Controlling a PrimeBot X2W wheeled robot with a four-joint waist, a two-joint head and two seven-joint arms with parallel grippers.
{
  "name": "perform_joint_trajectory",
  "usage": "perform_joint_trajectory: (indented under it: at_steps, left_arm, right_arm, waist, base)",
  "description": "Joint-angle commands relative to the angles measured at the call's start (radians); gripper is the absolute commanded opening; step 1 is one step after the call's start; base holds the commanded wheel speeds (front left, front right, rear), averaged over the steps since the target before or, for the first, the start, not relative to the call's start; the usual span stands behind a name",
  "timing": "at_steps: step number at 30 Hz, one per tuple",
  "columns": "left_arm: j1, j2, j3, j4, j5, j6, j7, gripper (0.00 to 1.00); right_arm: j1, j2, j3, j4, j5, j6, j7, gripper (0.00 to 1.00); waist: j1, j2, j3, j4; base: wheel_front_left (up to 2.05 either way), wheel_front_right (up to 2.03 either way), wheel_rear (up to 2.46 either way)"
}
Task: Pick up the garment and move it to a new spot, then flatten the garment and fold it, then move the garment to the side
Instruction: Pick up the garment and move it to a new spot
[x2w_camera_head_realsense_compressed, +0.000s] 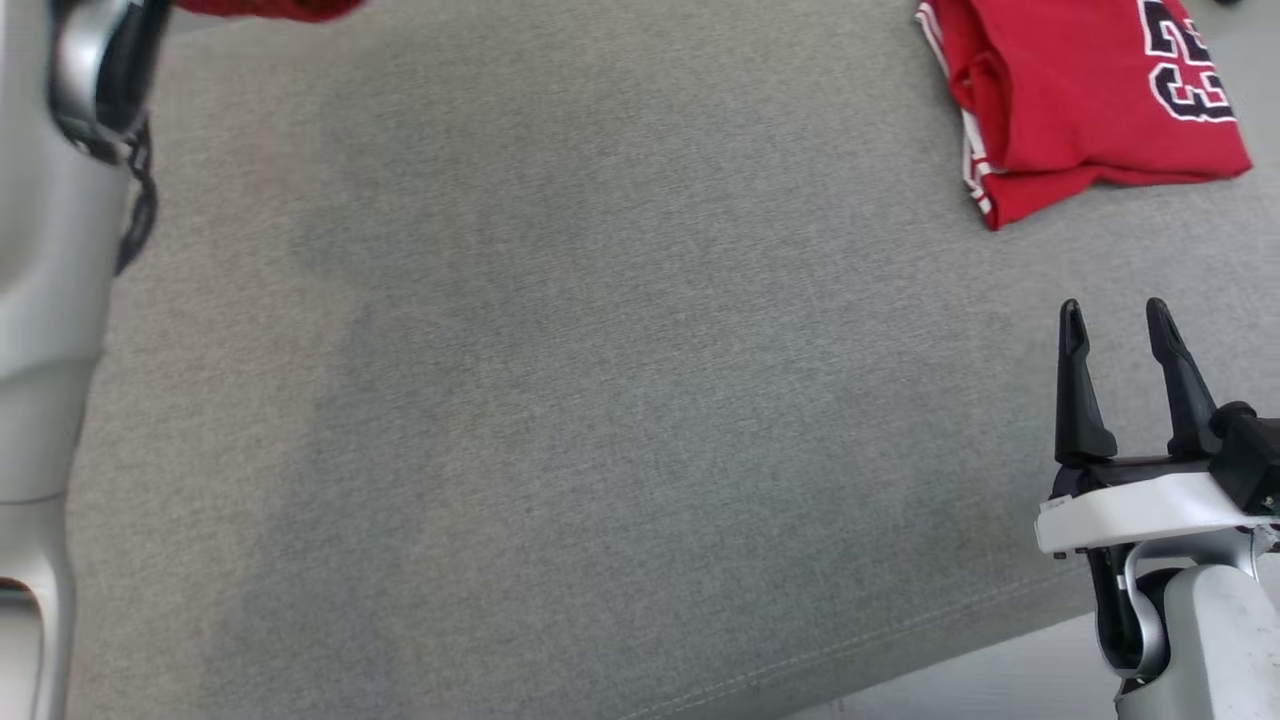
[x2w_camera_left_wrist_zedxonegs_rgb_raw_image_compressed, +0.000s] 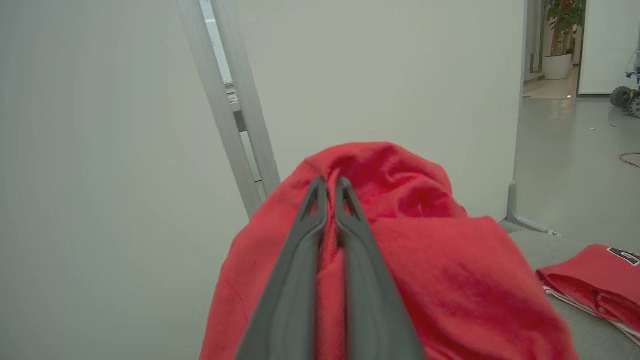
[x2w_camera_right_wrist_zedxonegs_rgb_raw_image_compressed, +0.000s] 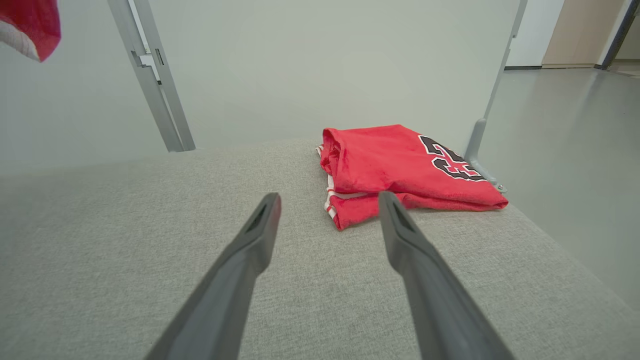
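Left claw (x2w_camera_left_wrist_zedxonegs_rgb_raw_image_compressed: 330, 182): clamped tight on a bunch of red cloth, the two dark fingers pressed almost together with fabric squeezed between them.
Garment (x2w_camera_left_wrist_zedxonegs_rgb_raw_image_compressed: 450, 280): red and soft, held up off the surface by the left claw. It drapes in loose folds around and below the fingers. A sliver of it (x2w_camera_head_realsense_compressed: 270, 8) shows at the top left edge of the head view, and a corner with pale trim (x2w_camera_right_wrist_zedxonegs_rgb_raw_image_compressed: 30, 22) hangs at the top left of the right wrist view.
Left arm (x2w_camera_head_realsense_compressed: 50, 300): a pale forearm running up the left edge of the head view.
Right claw (x2w_camera_head_realsense_compressed: 1115, 315): fingers wide apart with nothing between them. It is over the near right part of the surface and points toward the folded jersey, well apart from it.
Folded jersey (x2w_camera_head_realsense_compressed: 1080, 100): a second red piece with white side stripes and dark, white-edged numerals. It lies folded flat at the far right corner of the surface — apart from both claws.
Surface (x2w_camera_head_realsense_compressed: 600, 400): grey woven cover with a stitched seam along the near edge.
Background: a pale partition wall (x2w_camera_right_wrist_zedxonegs_rgb_raw_image_compressed: 300, 65) with a slanted metal post (x2w_camera_right_wrist_zedxonegs_rgb_raw_image_compressed: 150, 75), a grey floor (x2w_camera_right_wrist_zedxonegs_rgb_raw_image_compressed: 575, 150) to the right, and a potted plant (x2w_camera_left_wrist_zedxonegs_rgb_raw_image_compressed: 562, 40) far off.
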Motion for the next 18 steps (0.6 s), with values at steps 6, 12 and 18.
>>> perform_joint_trajectory:
  at_steps: [6, 12, 18]
  left_arm:
    - [0.160, -0.053, -0.077, -0.053, 0.007, 0.016, -0.009, 0.00]
    - [0.348, -0.080, -0.148, -0.034, 0.010, 0.029, -0.037, 0.00]
    - [0.505, -0.113, -0.200, 0.024, -0.002, 0.036, -0.090, 0.00]
  right_arm:
    - [-0.009, 0.007, 0.014, 0.038, 0.017, -0.002, -0.027, 1.00]
    - [-0.008, 0.008, 0.021, 0.056, 0.027, -0.002, -0.035, 1.00]
    - [-0.019, 0.008, 0.038, 0.072, 0.038, -0.002, -0.040, 1.00]
  waist:
    - [0.0000, -0.0001, -0.016, -0.106]
    - [0.0000, -0.0001, -0.021, -0.116]
    - [0.0000, -0.0001, -0.023, -0.106]
  base:
    - [0.00, 0.00, 0.00]
    - [0.00, 0.00, 0.00]
    - [0.00, 0.00, 0.00]
